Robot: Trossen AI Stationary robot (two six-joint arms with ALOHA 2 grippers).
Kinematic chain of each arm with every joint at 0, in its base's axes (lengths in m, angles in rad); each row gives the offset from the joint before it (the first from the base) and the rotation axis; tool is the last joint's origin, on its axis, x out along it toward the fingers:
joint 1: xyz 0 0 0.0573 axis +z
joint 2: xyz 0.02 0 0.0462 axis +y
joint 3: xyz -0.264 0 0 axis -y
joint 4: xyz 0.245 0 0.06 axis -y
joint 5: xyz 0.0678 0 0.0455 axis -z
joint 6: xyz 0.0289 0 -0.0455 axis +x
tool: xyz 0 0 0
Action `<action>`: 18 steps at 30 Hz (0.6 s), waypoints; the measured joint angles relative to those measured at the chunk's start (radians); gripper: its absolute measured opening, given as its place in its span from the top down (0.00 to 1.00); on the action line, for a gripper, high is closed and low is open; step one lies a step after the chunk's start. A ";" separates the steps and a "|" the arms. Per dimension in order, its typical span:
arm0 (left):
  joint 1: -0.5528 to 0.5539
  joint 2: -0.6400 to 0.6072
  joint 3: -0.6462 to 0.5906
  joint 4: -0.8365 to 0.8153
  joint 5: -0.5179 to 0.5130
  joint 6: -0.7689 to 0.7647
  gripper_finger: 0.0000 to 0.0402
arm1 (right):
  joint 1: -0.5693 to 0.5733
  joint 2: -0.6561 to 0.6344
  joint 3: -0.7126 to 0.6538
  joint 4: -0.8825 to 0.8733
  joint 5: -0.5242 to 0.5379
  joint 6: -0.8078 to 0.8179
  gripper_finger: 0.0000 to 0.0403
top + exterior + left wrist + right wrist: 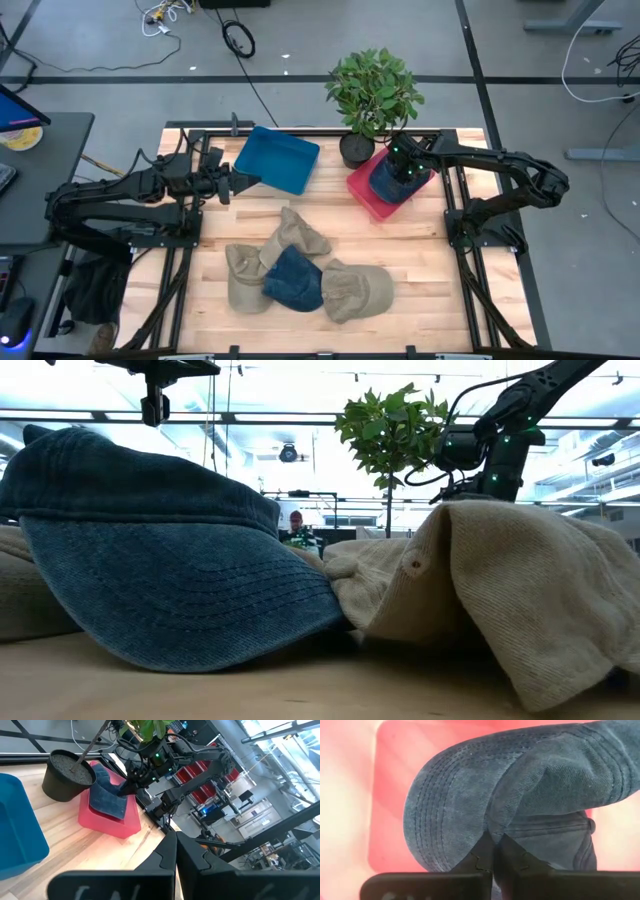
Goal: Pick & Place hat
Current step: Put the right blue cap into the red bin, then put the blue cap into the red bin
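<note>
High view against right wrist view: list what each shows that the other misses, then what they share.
Only the high view shows the blue bin, the potted plant, the pile of tan and blue caps on the table, and the left gripper waiting by the blue bin. Only the right wrist view shows the right gripper shut on the blue cap, with its brim stitching. Both show that cap over the red bin.

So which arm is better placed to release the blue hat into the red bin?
The right. Its gripper is shut on the blue hat directly over the red bin; the left gripper waits, shut, beside the blue bin.
</note>
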 joint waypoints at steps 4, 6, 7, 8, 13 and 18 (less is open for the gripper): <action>-0.002 0.000 0.000 0.000 0.000 0.000 0.99 | 0.000 -0.002 0.000 0.000 -0.016 0.008 0.91; -0.002 0.000 0.000 0.000 0.000 0.000 0.99 | 0.000 -0.005 0.001 -0.007 -0.034 -0.001 0.85; -0.002 0.000 0.000 0.000 0.000 0.001 0.99 | 0.000 -0.006 0.004 -0.015 -0.039 -0.004 0.83; -0.002 0.000 0.000 0.000 0.000 0.001 0.99 | -0.002 -0.008 0.006 -0.025 -0.044 -0.007 0.79; -0.002 0.000 0.000 0.000 0.000 0.003 0.99 | -0.002 -0.011 0.044 -0.071 -0.049 0.006 0.63; -0.002 0.000 0.000 -0.004 0.001 0.003 0.99 | 0.006 -0.024 0.146 -0.248 -0.071 0.043 0.53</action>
